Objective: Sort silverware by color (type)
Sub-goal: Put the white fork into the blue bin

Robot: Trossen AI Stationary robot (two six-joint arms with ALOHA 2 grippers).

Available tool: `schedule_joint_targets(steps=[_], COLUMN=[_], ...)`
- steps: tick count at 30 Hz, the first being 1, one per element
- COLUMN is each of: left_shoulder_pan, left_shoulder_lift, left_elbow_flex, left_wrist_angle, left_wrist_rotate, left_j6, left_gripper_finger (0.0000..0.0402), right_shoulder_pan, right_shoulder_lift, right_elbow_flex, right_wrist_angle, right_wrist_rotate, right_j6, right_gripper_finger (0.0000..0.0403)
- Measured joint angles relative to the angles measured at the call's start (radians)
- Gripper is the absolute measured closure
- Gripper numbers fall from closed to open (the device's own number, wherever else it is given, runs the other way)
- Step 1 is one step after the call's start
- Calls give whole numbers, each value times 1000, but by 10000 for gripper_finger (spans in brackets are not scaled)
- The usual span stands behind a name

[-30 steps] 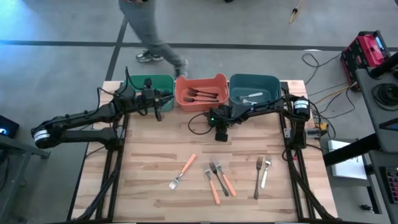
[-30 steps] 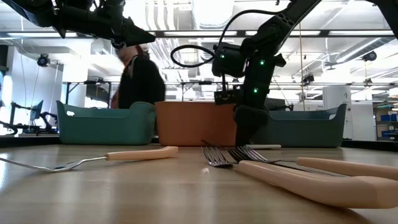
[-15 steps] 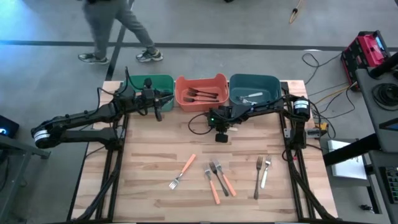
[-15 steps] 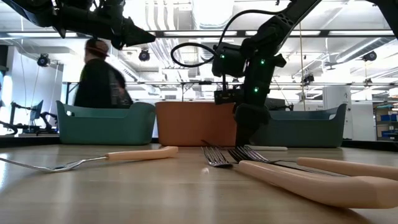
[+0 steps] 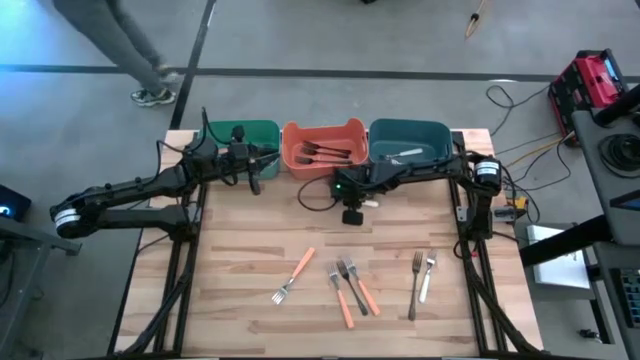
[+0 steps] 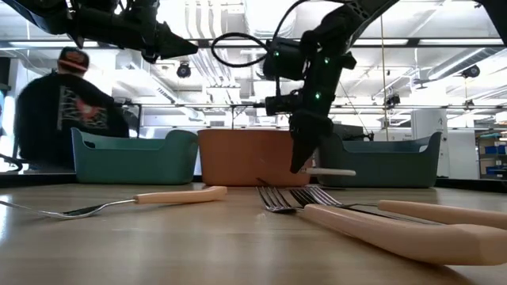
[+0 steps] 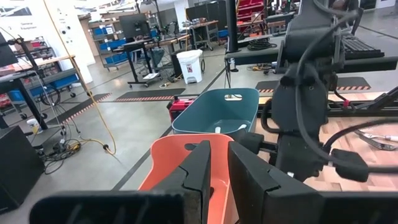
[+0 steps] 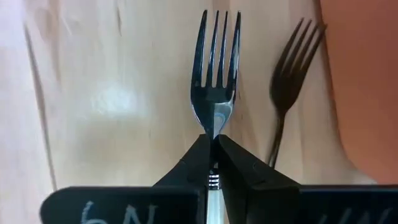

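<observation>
- Your right gripper (image 8: 212, 163) is clamped tight on a fork (image 8: 216, 68) at the neck; the tines stick out straight ahead of the fingers and the white handle runs back between them.
- In the high view that gripper (image 5: 352, 213) sits at frame centre, just below the orange bin (image 5: 322, 146); the low view shows the fork (image 6: 330, 172) lifted clear of the table (image 5: 250, 250).
- A white handle likely belongs in the teal bin (image 5: 409, 143), upper right of centre. Lift above its rim before crossing, and release low inside.
- Your left gripper (image 5: 254, 180) waits by the green bin (image 5: 243, 135), upper left, fingers nearly together, holding nothing.
- The other forks (image 5: 350, 285) lie in a loose group, lower centre.
</observation>
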Motion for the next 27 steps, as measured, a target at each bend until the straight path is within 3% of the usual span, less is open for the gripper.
schedule_joint_targets(steps=[17, 27], left_shoulder_pan=[0, 0], left_shoulder_lift=[0, 0], left_elbow_flex=[0, 0], left_wrist_angle=[-4, -3], left_wrist_rotate=[0, 0], left_j6=[0, 0], left_gripper_finger=[364, 364], right_shoulder_pan=[2, -14], right_shoulder_lift=[-5, -56], right_elbow_flex=[227, 242], right_wrist_angle=[-200, -234], right_wrist_rotate=[15, 32], right_j6=[-104, -130], right_gripper_finger=[390, 390])
